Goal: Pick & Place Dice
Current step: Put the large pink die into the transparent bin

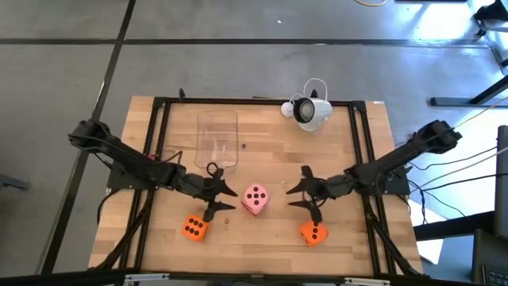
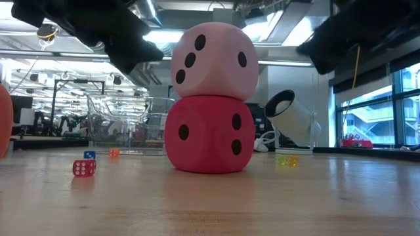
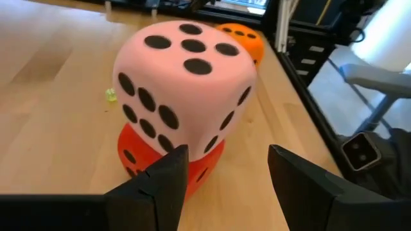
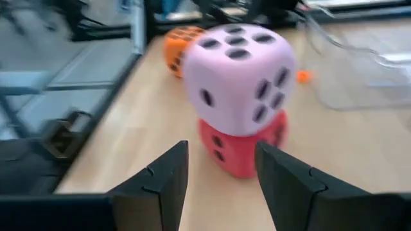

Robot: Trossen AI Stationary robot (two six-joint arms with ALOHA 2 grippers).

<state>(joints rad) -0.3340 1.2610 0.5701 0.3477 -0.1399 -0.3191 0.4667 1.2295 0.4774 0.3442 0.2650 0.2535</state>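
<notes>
Mid-table, stack: pink die [image 1: 255, 199] sits on the red die [image 2: 209, 134], squarely enough, a little turned on it.
Loose dice: one orange die [image 1: 194, 229] lies near the front on the left, the other orange die [image 1: 313, 233] near the front on the right; both rest on the table [image 1: 349, 143], well apart from the stack.
Step in hand: two of four dice stacked, I judge; both arms hang back at either side of the stack, neither carrying anything.
Left gripper [image 1: 216, 193]: just beside the stack, fingers [image 3: 168, 183] half open, empty, touching nothing.
Right gripper [image 1: 306, 191]: near the stack, jaws parted, empty.
Next move: probably one gripper drops to its nearer orange die, closes across two flat faces, lifts clear.
Hedge: whether stacking is really the aim is only a guess from the pile.
Risk: soft cubes squash and tilt; a nudge could topple the pair.
</notes>
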